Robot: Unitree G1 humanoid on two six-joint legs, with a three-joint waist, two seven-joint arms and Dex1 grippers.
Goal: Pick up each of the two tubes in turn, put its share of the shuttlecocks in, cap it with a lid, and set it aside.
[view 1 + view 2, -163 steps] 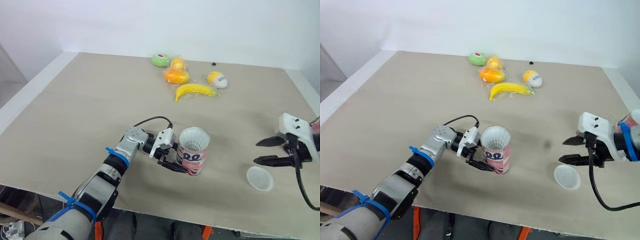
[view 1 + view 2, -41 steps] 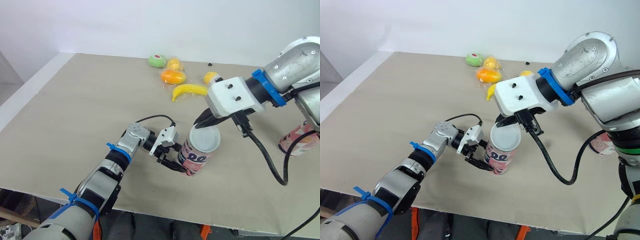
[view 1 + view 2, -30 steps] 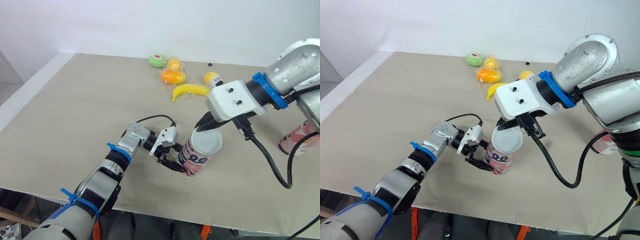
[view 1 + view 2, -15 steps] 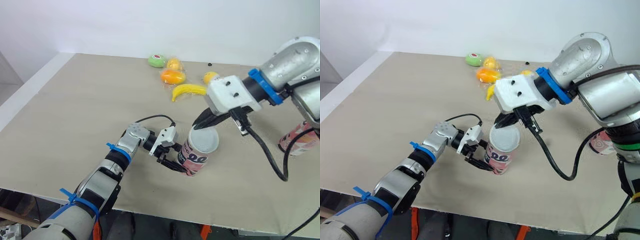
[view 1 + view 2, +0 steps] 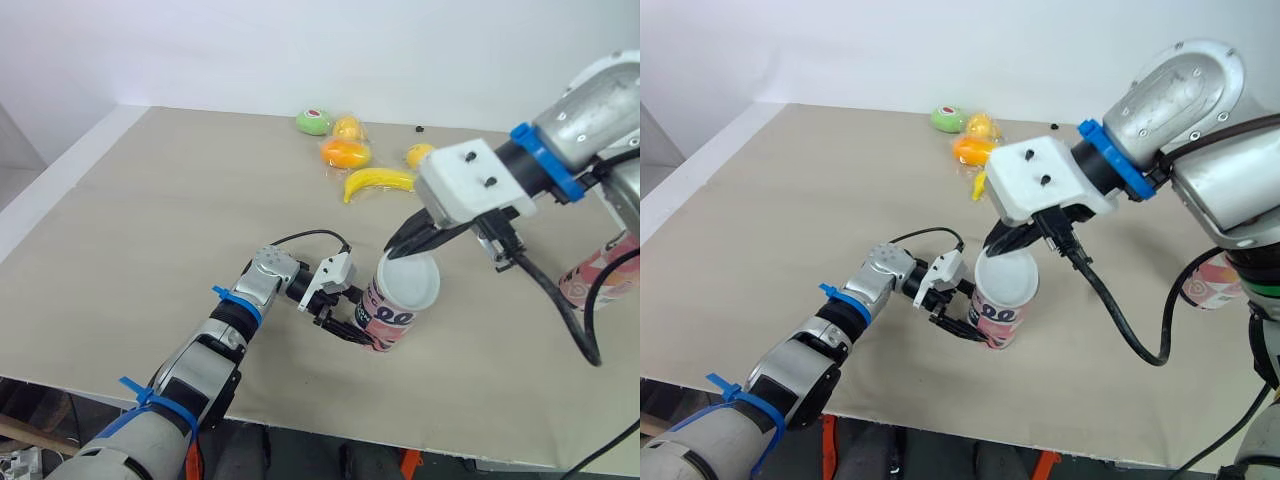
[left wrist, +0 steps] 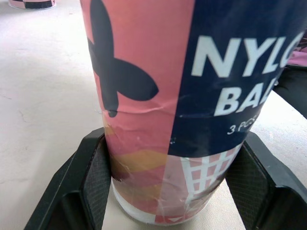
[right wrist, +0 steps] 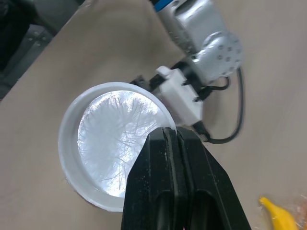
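So the left claw (image 5: 362,335) is clamped round the bottom of the pink-and-navy cardboard tube (image 5: 392,315), lower centre of the frame on the beige worktop (image 5: 150,220). The right claw (image 7: 170,136) is pinched tight on the rim of the see-through white plastic lid (image 7: 103,143), right over the tube's mouth.

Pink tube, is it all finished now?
Feathers show through the lid, so shuttlecocks are in. The right end effector pinches the lid on the tube, gripped by the left end effector. To do: release, set aside. The other tube stands far right; I can't tell if it's capped.
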